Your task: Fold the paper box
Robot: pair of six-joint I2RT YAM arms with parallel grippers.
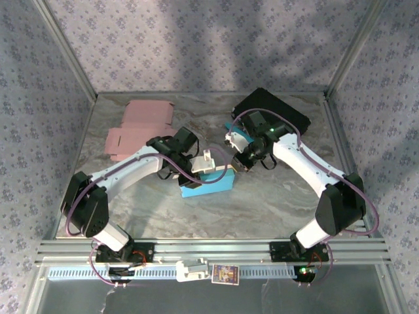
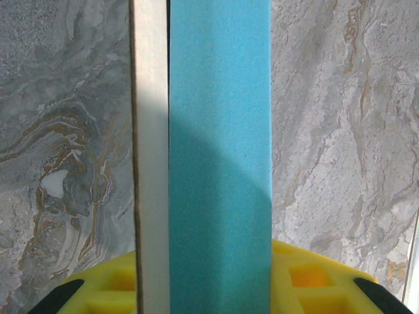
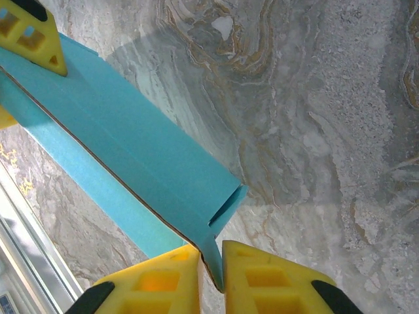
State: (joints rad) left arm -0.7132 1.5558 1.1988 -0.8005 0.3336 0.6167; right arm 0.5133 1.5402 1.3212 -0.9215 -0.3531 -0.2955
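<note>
Careful now: left gripper (image 2: 209, 268) clamps the blue paper box (image 1: 209, 185) wall, right gripper (image 3: 211, 258) pinches only its end flap (image 3: 222, 209). Pulling apart could tear or slip that thin card.

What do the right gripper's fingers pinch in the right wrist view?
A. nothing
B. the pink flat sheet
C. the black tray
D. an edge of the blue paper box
D: the thin edge of the blue paper box runs down between the two yellow fingers, which stand close on both sides of it.
</note>
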